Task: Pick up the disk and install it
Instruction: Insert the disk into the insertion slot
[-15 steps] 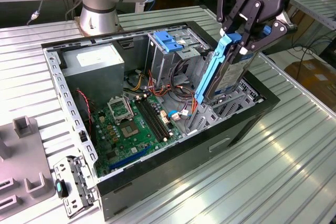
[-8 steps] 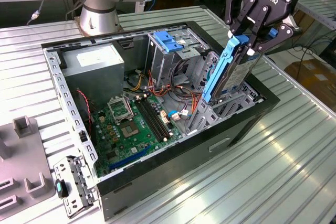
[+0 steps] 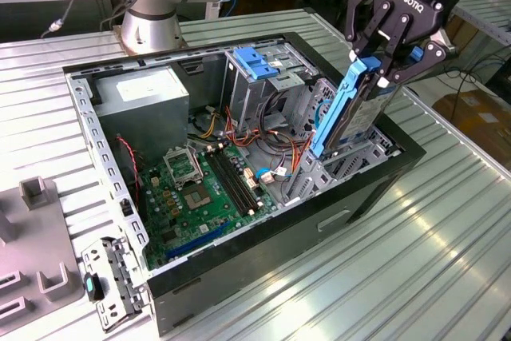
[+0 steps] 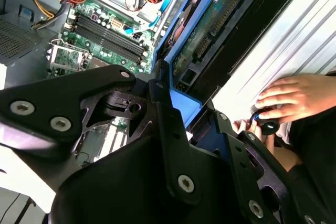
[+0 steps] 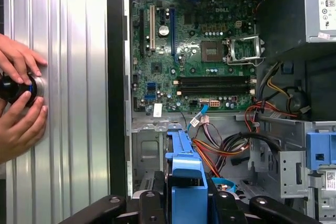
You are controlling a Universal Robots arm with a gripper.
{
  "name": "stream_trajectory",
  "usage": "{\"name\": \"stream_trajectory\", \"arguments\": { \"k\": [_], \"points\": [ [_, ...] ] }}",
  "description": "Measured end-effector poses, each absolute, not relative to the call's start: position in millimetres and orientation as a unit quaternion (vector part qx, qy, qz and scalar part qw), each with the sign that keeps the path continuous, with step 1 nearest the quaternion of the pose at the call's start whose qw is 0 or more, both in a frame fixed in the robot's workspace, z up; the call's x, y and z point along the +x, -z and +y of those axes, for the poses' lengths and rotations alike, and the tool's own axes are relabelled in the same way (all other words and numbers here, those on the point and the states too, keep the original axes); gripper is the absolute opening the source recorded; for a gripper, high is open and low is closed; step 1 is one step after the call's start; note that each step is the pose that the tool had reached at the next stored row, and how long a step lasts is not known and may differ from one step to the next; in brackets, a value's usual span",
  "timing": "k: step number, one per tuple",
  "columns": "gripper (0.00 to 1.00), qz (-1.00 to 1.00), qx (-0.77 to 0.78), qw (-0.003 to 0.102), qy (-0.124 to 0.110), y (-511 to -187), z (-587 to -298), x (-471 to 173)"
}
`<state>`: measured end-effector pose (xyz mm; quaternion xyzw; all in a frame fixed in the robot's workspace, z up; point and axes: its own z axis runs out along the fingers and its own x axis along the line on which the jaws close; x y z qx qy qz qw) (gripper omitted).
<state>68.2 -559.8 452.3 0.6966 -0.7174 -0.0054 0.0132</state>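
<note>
Shows end effector (image 3: 382,68) clamped on upper end of disk (image 3: 355,109) above open computer case (image 3: 263,253).
Points long axis steeply down into front bay (image 3: 343,167) just beneath.

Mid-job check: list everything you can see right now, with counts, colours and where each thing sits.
computer case: 1, black, open, on the table
table: 1, ribbed silver, under everything
motherboard: 1, green, inside the case
power supply: 1, grey, inside the case corner
latch: 1, blue, atop the drive cage
disk: 1, silver with blue rails, steeply tilted at the case's rim
hands: 2, on a black knob on the table
gripper: 1, black, fingers shut on the disk
</note>
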Motion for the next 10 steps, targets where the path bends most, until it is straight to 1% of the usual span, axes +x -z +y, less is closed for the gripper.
{"name": "stream_trajectory", "arguments": {
  "k": [10],
  "points": [
    [0.37, -0.717, 0.697, 0.013, 0.005, -451.4, -559.9, 68.6]
  ]
}}
